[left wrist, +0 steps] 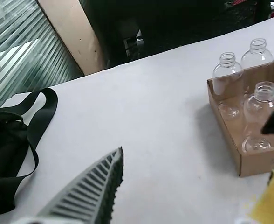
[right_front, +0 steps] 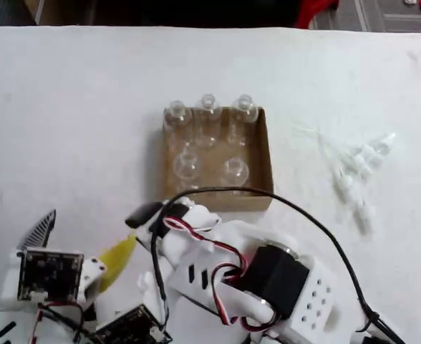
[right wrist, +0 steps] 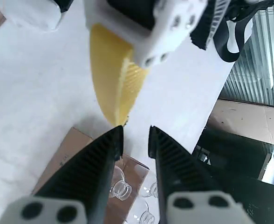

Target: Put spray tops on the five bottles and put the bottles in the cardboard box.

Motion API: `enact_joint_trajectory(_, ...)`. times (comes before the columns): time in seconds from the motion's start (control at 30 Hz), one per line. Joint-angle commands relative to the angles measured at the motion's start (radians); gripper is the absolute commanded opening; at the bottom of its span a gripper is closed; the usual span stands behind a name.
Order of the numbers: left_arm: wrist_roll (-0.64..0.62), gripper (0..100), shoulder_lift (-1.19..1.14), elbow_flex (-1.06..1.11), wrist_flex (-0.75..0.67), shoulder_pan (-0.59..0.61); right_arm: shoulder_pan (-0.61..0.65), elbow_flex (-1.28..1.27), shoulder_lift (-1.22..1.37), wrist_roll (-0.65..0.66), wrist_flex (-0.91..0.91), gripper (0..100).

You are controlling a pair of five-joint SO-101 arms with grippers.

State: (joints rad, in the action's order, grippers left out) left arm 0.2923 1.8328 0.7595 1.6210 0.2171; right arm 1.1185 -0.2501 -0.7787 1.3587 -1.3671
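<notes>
Well, bottles (right_front: 209, 115): five, uncapped, in box (right_front: 232, 203)
Spray tops (right_front: 357, 168): heaped right of box
Left gripper (right_front: 89, 231): spread wide, empty
Right gripper (right wrist: 136, 133): slightly parted, empty, near side of box
Cable (right_front: 318, 226): over box's near edge

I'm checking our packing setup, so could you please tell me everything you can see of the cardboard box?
The cardboard box is a shallow, open-topped brown tray with low walls, lying flat on the white table. Five clear bottles stand upright inside, three in the far row and two nearer, all open-necked. The right arm overhangs its near edge; contact cannot be judged.
</notes>
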Motion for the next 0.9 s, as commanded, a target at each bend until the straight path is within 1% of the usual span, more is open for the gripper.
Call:
enact_joint_trajectory(0.0, 0.002, 43, -0.012, -0.077, 0.028, -0.028, -0.027, 0.008, -0.024, -0.021, 0.024, 8.1)
enact_joint_trajectory(0.1, 0.054, 43, -0.012, -0.087, 0.031, -0.028, -0.024, 0.011, -0.025, -0.029, 0.022, 8.1)
enact_joint_trajectory(0.33, 0.055, 43, -0.012, -0.084, 0.026, -0.028, -0.024, 0.011, -0.027, -0.034, 0.021, 8.1)
enact_joint_trajectory(0.4, 0.055, 43, -0.012, -0.084, 0.026, -0.027, -0.027, 0.011, -0.053, -0.081, 0.027, 8.1)
enact_joint_trajectory(0.53, 0.055, 43, -0.012, -0.084, 0.029, -0.027, -0.068, 0.005, -0.171, -0.244, 0.027, 7.8)
enact_joint_trajectory(0.6, 0.049, 43, -0.012, -0.084, 0.029, -0.027, -0.090, -0.023, -0.231, -0.387, 0.027, 7.7)
enact_joint_trajectory(0.63, 0.028, 43, -0.012, -0.084, 0.029, -0.027, -0.102, -0.057, -0.263, -0.476, 0.028, 7.7)
enact_joint_trajectory(0.73, -0.097, 43, -0.012, -0.084, 0.025, -0.035, -0.117, -0.193, -0.355, -0.726, 0.047, 7.7)
enact_joint_trajectory(0.8, -0.161, 43, -0.012, -0.084, 0.023, -0.035, -0.124, -0.310, -0.429, -0.848, 0.102, 7.7)
enact_joint_trajectory(0.87, -0.193, 43, -0.012, -0.084, 0.023, -0.041, -0.150, -0.440, -0.516, -0.927, 0.165, 7.9)
